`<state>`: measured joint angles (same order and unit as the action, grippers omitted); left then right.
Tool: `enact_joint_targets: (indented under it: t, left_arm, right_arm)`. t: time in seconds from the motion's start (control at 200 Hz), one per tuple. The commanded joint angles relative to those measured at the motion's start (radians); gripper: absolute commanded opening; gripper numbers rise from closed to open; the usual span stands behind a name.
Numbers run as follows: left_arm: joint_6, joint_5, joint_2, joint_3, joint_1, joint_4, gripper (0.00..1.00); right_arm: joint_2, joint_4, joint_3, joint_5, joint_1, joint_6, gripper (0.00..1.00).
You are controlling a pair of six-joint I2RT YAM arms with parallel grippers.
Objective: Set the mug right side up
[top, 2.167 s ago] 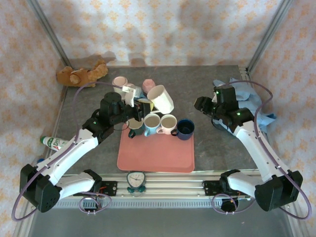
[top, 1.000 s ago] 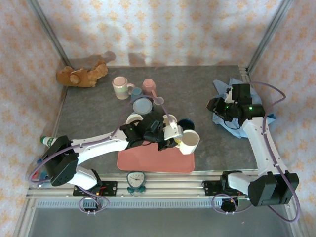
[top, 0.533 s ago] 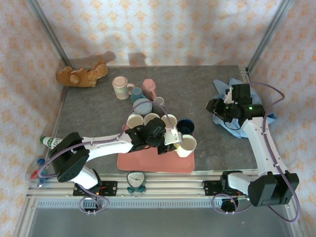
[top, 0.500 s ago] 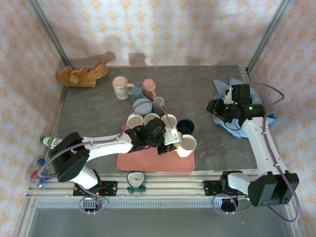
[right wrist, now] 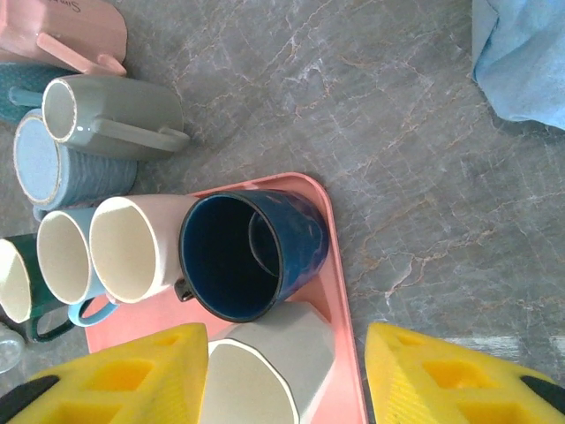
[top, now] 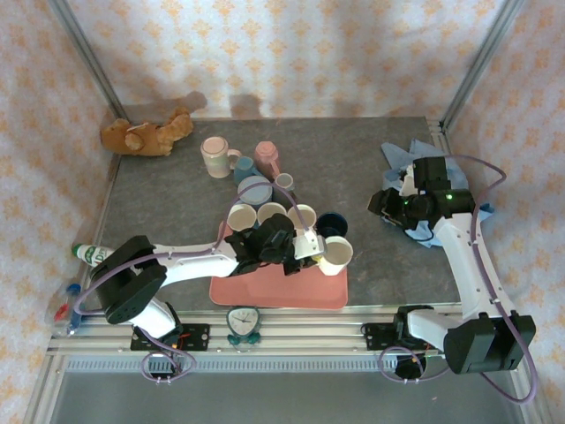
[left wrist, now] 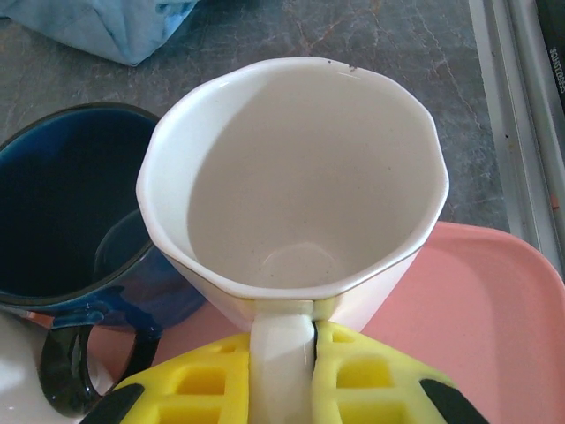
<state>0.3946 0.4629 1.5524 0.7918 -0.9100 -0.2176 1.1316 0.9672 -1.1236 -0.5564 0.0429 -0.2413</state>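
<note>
The white faceted mug (left wrist: 291, 203) stands mouth up at the front right corner of the pink tray (left wrist: 494, 318), right beside a dark blue mug (left wrist: 62, 221). My left gripper (left wrist: 282, 353) is shut on the white mug's handle, its yellow pads pressed to both sides. From above, the mug (top: 336, 253) sits just right of the left gripper (top: 305, 249). My right gripper (top: 381, 205) hangs open above the table to the right of the tray. Its wrist view looks down on the white mug (right wrist: 265, 371) and the blue mug (right wrist: 243, 252), with nothing between the fingers.
Three more upright mugs line the tray's back edge (top: 265, 215). Behind them on the table are a grey mug, a blue-grey one (right wrist: 62, 172), a pink one (top: 267, 157) and a cream one (top: 214, 156). A teddy bear (top: 146, 134) lies back left, a blue cloth (top: 415, 163) right.
Two seconds ago the left gripper held the white mug tilted high over the back of the tray; now it is upright and lowered beside the blue mug. The right arm drifted slightly nearer.
</note>
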Motion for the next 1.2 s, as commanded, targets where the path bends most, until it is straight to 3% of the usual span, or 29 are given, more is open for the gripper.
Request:
enact_joint_targets:
  t: [0.0,0.13,0.415,0.535,0.776,0.961,1.196]
  left_arm:
    - [0.009,-0.027,0.009,-0.015,-0.008,-0.12,0.0]
    - [0.001,-0.053,0.01,-0.033,-0.007,-0.152,0.05]
    - [0.004,-0.08,0.001,-0.049,-0.007,-0.147,0.29]
    - [0.021,-0.086,-0.026,-0.064,-0.001,-0.132,0.44]
    - [0.006,-0.033,-0.117,-0.094,0.056,-0.085,0.52]
    - [-0.123,-0.001,-0.262,-0.124,0.153,-0.078,0.57]
    - [-0.366,-0.129,-0.461,-0.12,0.281,0.004,0.63]
  right_arm:
    - [-0.025,0.03,0.011,-0.009,-0.005,0.017,0.51]
    - [-0.03,0.026,0.011,-0.011,-0.004,0.01,0.51]
    - [-0.038,0.03,-0.002,-0.011,-0.005,0.007,0.52]
    - [-0.042,0.031,-0.004,-0.007,-0.005,0.007,0.53]
    - [-0.041,0.003,-0.005,-0.019,-0.005,0.006,0.53]
    - [-0.022,-0.04,-0.017,-0.025,0.015,0.002,0.5]
    - [0.082,-0.116,-0.097,0.089,0.215,0.027,0.5]
